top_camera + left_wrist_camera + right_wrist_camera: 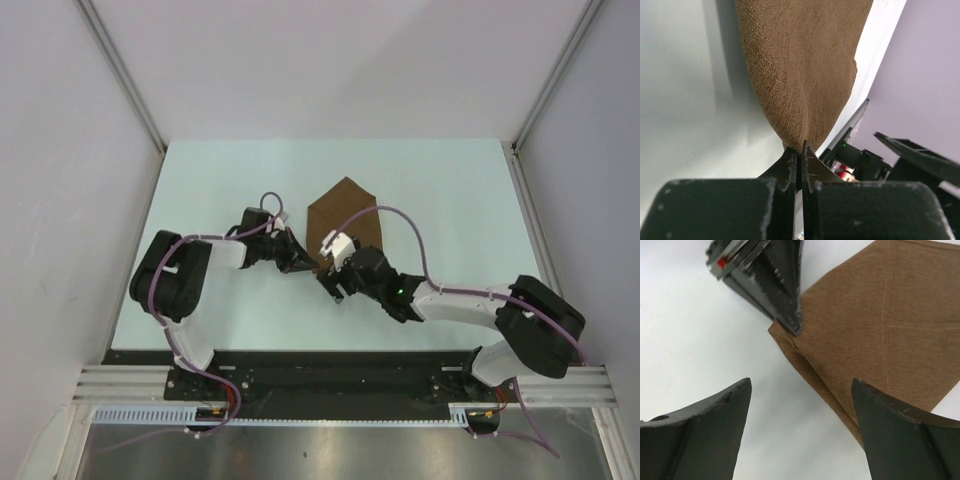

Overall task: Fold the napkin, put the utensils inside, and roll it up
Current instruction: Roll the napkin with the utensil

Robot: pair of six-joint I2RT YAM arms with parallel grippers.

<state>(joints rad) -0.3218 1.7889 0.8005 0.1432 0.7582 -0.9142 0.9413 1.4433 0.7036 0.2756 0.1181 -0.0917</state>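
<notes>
The brown napkin [343, 213] lies folded near the table's middle. Its near corner is pinched in my left gripper [308, 264], which is shut on the cloth. In the left wrist view the napkin [800, 65] rises from the closed fingertips of the left gripper [801, 149]. My right gripper [334, 282] stands open just right of that corner, with nothing between its fingers. In the right wrist view the right gripper [801, 385] frames bare table and the edge of the napkin [880, 325], and the left gripper's fingers [782, 295] grip the corner. The utensils are out of view.
The pale table [450, 200] is boxed in by white walls with metal posts at the left [120, 70] and right [560, 70]. A black rail [330, 365] carrying both arm bases runs along the near edge.
</notes>
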